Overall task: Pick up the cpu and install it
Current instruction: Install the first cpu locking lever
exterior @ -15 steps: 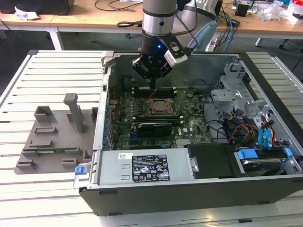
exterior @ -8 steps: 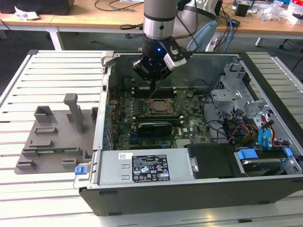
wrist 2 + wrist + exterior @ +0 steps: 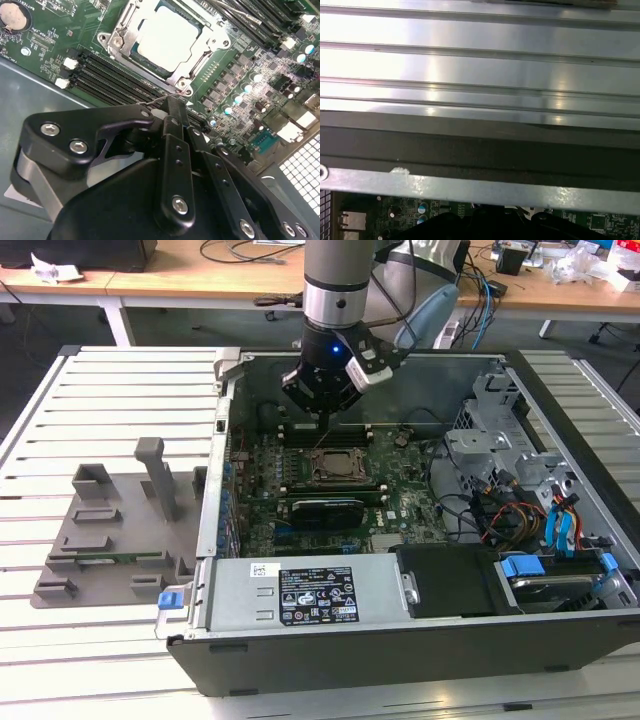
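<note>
The cpu [image 3: 165, 37] shows its pale silver top and lies flat inside the metal socket frame [image 3: 120, 42] on the green motherboard; in the exterior view the cpu [image 3: 332, 469] is at the middle of the open computer case. My gripper [image 3: 322, 412] hangs just above and behind the socket. In the second wrist view the gripper [image 3: 172, 105] has its black fingers [image 3: 176, 131] pressed together, shut, with nothing of the cpu between them. The thin wire socket lever [image 3: 159, 101] ends right at the fingertips; whether it is pinched I cannot tell.
A grey fixture plate [image 3: 110, 530] with upright posts lies on the slatted table at the exterior view's left. The case's walls [image 3: 215, 470] ring the motherboard, with memory slots [image 3: 115, 75], a power supply [image 3: 310, 590] in front and drive bays with cables [image 3: 520, 490] at the exterior view's right.
</note>
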